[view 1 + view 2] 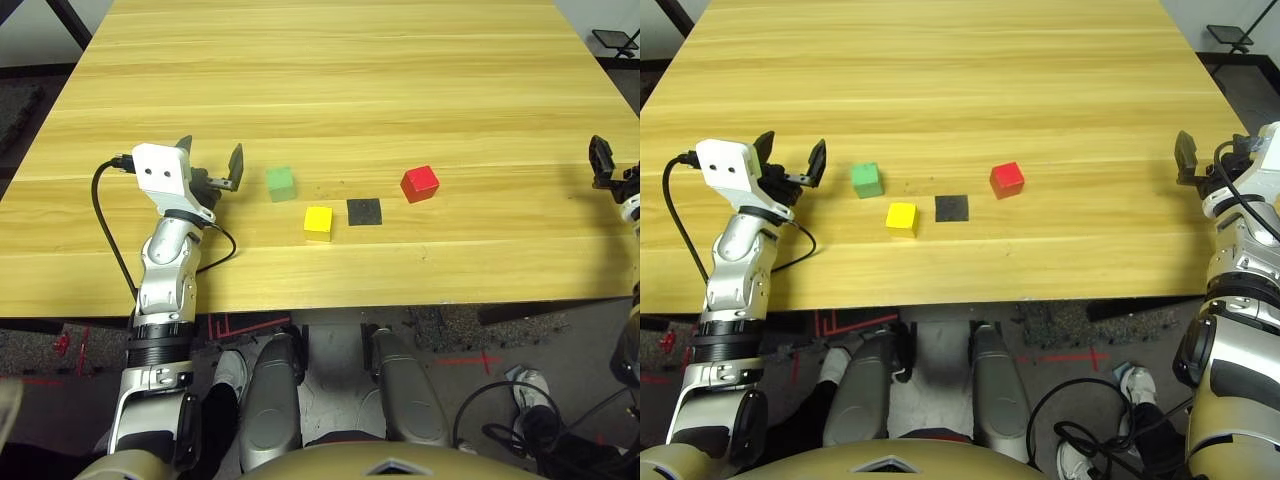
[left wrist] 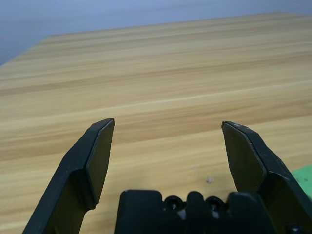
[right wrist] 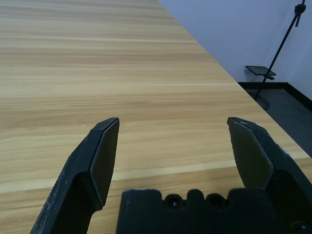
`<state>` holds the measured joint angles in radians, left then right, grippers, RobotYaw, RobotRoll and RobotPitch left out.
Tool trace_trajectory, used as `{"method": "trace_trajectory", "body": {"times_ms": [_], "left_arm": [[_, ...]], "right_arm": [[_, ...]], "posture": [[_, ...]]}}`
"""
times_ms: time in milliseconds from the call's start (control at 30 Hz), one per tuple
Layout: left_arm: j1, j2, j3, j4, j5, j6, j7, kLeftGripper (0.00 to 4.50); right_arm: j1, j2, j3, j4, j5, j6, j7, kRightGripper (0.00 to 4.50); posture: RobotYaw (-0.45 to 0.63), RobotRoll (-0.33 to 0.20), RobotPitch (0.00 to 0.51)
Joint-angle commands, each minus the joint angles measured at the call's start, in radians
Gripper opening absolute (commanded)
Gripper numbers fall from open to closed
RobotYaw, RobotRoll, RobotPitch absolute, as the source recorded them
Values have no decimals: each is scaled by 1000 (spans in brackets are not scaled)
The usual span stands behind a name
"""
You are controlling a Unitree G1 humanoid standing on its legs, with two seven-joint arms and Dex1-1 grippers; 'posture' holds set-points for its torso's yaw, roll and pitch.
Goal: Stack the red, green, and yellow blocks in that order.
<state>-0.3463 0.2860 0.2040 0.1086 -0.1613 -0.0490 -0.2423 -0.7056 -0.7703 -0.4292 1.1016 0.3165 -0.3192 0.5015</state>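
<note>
Three cubes rest apart on the wooden table (image 1: pixel 330 90): the green block (image 1: pixel 280 183) on the left, the yellow block (image 1: pixel 318 222) nearer the front edge, and the red block (image 1: pixel 419 183) to the right. My left gripper (image 1: pixel 210 160) hovers open just left of the green block, with nothing between its fingers. A corner of the green block (image 2: pixel 305 178) shows beside one finger in the left wrist view. My right gripper (image 1: pixel 1208 155) stands open near the table's right edge, well away from the red block (image 1: pixel 1007 179).
A flat thin black square patch (image 1: pixel 364 211) lies between the yellow and red blocks. A black cable (image 1: pixel 110 230) loops off my left wrist over the table's front left. A black stand (image 3: pixel 278 53) is on the floor beyond the table's right edge.
</note>
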Motion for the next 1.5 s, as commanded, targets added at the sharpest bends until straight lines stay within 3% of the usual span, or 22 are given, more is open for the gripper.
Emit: {"method": "trace_trajectory", "body": {"times_ms": [33, 167, 300, 367, 433, 567, 700, 867, 1100, 1500], "left_arm": [[34, 1, 27, 2, -13, 5, 16, 4492], [40, 54, 99, 25, -65, 15, -9, 4492], [-26, 300, 157, 43, -227, 137, -305, 4492], [-56, 386, 157, 68, -287, 179, -436, 4492], [-86, 496, 130, 56, -343, 237, -624, 4492], [-90, 630, 36, 9, -362, 291, -879, 4492], [-113, 634, -51, -113, -383, 372, -942, 4492], [-158, 600, -132, -202, -379, 451, -944, 4492], [-155, 607, -164, -272, -377, 527, -940, 4492], [-104, 621, -118, -377, -402, 597, -886, 4492]], "right_arm": [[8, -11, -11, 26, -5, 6, -1, 4500], [-3, -26, 9, 23, -17, 21, 46, 4500], [-106, -84, 84, 23, -62, 75, 247, 4500], [-139, -100, 124, 25, -82, 95, 353, 4500], [-184, -107, 192, 25, -113, 104, 552, 4500], [-262, -86, 317, 35, -182, 87, 833, 4500], [-326, -37, 401, 57, -234, 61, 997, 4500], [-400, 25, 471, 106, -306, -5, 1074, 4500], [-470, 86, 537, 162, -395, -71, 1093, 4500], [-542, 164, 572, 206, -492, -122, 1019, 4500]], "posture": [[18, -41, 232], [38, -38, 232], [55, -38, 242], [78, -37, 234], [98, -43, 226], [129, -56, 217], [147, -59, 216], [194, -53, 212], [246, -41, 206], [332, -37, 212]]}}
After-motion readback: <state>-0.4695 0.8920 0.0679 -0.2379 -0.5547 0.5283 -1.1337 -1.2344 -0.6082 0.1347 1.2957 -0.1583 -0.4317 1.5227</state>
